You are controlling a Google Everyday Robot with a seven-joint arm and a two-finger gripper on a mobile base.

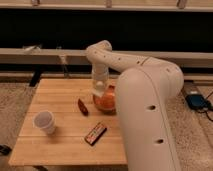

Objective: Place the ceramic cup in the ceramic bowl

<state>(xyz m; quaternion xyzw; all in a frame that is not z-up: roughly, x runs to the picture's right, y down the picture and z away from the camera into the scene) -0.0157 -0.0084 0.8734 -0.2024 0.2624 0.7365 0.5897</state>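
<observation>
1. Camera view: the gripper (100,91) hangs over the left rim of the orange bowl (106,101) on the wooden surface (60,100).
2. A white tapered cup (44,121) stands at front left, well apart from the bowl.
3. A small red thing (82,106) lies beside the bowl, a dark packet (95,133) nearer the front.

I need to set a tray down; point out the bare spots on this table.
Bare wood: the back-left stretch behind the white cup, and the front-left corner. Crowded: the right side, where the gripper hangs at the orange bowl, with the red object and snack bar nearby.
</observation>
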